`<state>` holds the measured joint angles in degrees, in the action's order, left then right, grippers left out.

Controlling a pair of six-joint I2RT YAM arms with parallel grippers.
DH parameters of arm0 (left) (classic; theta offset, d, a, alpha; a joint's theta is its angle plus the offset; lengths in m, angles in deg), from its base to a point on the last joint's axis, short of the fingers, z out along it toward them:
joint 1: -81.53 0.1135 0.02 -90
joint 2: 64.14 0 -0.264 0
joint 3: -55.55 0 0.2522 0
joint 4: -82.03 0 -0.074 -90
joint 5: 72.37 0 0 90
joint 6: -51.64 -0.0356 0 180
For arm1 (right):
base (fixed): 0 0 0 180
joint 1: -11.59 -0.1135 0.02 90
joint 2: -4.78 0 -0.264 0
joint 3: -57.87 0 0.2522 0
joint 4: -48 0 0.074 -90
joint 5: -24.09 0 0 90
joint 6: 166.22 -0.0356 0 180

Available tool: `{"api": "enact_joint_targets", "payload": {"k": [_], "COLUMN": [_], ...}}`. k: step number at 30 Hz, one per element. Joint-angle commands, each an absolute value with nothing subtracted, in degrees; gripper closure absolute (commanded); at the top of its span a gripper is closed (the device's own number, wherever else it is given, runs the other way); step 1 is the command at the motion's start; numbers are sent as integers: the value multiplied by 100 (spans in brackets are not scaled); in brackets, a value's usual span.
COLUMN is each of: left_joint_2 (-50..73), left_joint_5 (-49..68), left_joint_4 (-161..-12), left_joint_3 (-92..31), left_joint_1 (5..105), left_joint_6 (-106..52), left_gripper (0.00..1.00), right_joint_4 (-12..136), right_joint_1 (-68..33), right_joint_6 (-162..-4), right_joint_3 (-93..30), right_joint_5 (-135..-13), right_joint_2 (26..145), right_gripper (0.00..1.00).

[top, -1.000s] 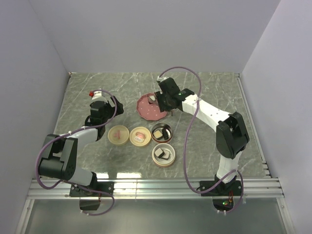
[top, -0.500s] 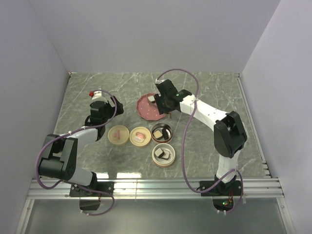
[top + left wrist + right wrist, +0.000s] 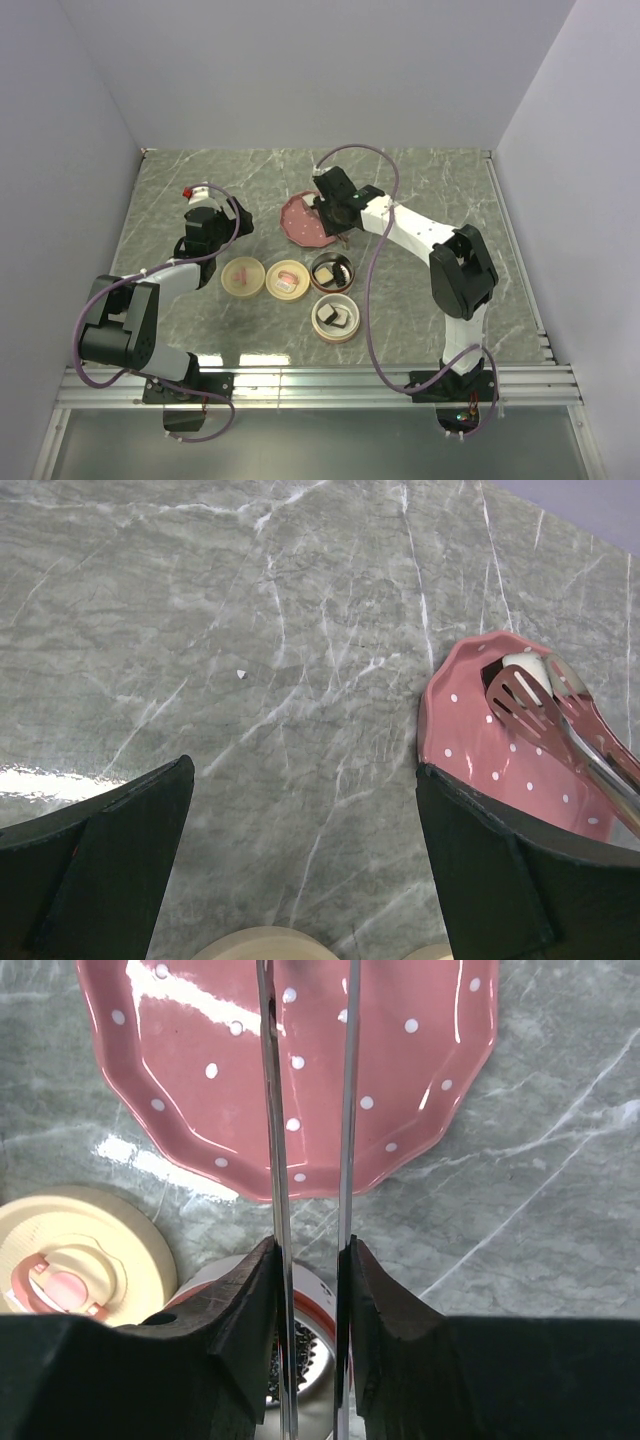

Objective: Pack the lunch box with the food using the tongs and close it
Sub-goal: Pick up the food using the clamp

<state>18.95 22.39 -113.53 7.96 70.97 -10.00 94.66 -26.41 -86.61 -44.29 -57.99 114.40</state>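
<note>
The small white sushi-like block (image 3: 522,664) lies at the far edge of the pink white-dotted scalloped plate (image 3: 470,760), right at the slotted tips of the long silvery metal tongs (image 3: 276,1160); whether they touch it I cannot tell. It looks light and soft-sided, likely to roll or crumble, so a gentle squeeze across its flat flanks should suit, though smooth steel may slip. The right gripper (image 3: 308,1260) pinches the springy tongs partway along, its black fingers pressed on both thin arms, which stand narrow. The glossy plate rests on the grey marbled table (image 3: 200,630). Nearer, round lunch-box bowls (image 3: 357,318) hold pieces beside matte round cream lids (image 3: 243,277). The left gripper (image 3: 302,770) hangs wide, holding nothing.
</note>
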Motion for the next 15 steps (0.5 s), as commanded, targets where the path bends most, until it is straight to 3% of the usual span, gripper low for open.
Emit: {"api": "enact_joint_targets", "payload": {"k": [1, 15], "left_joint_2": [1725, 1725], "left_joint_5": [2168, 2177], "left_joint_4": [-11621, -11612], "left_joint_3": [769, 769], "left_joint_1": [7116, 7116], "left_joint_6": [-935, -918], "left_gripper": [1, 1], "right_joint_4": [9068, 8452], "right_joint_1": [-2655, -2664], "right_joint_6": [-8711, -8826], "right_joint_3": [-4431, -3131], "right_joint_5": [-5519, -5448], "right_joint_2": [11070, 9514], "right_gripper": [100, 100]}}
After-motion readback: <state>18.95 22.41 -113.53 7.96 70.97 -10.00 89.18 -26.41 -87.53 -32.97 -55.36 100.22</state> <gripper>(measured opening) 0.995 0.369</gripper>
